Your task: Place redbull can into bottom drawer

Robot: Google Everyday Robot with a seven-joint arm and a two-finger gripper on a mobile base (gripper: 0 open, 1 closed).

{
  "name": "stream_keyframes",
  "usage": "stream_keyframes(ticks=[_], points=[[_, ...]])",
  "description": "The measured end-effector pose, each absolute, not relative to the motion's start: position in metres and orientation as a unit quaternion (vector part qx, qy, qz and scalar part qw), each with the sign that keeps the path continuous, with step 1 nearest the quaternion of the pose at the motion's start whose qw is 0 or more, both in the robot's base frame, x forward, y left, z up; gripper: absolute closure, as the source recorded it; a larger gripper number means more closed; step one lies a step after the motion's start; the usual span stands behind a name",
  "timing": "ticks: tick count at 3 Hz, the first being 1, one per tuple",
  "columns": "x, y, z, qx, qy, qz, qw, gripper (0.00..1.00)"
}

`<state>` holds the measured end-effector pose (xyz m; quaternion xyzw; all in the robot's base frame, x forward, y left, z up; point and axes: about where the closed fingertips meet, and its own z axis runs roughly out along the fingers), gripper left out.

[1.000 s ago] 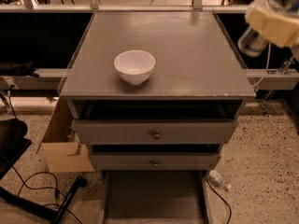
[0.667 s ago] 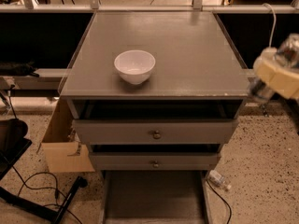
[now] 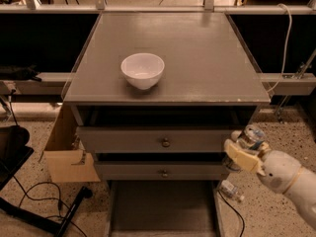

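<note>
The redbull can [image 3: 250, 137], silver and blue with a silver top, is held upright in my gripper [image 3: 243, 152] at the right side of the grey cabinet, level with the two upper drawers. The gripper is shut on the can; its cream fingers [image 3: 240, 155] wrap the can's middle, and its lower end shows below them. The bottom drawer [image 3: 163, 211] is pulled out toward the camera below, a wide shallow tray with a flat grey floor; it lies down and to the left of the can.
A white bowl [image 3: 142, 70] stands on the cabinet top [image 3: 207, 58]. Two upper drawers with brass knobs [image 3: 166, 142] face front. A small clear plastic bottle [image 3: 231, 189] lies on the floor at the right. A cardboard box [image 3: 66, 152] and cables [image 3: 44, 201] are at the left.
The gripper with the can has come down from beside the cabinet top's right edge to the level of the upper drawers, and slightly left toward the cabinet.
</note>
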<state>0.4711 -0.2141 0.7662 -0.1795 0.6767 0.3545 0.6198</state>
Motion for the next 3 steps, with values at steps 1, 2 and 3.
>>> stream_keyframes(ticks=[1,2,3], points=[[0.479,-0.196,0.686,-0.153,0.684,0.376,0.606,1.00],[0.481,-0.193,0.669,-0.141,0.682,0.387,0.604,1.00],[0.481,-0.193,0.669,-0.141,0.682,0.387,0.604,1.00]])
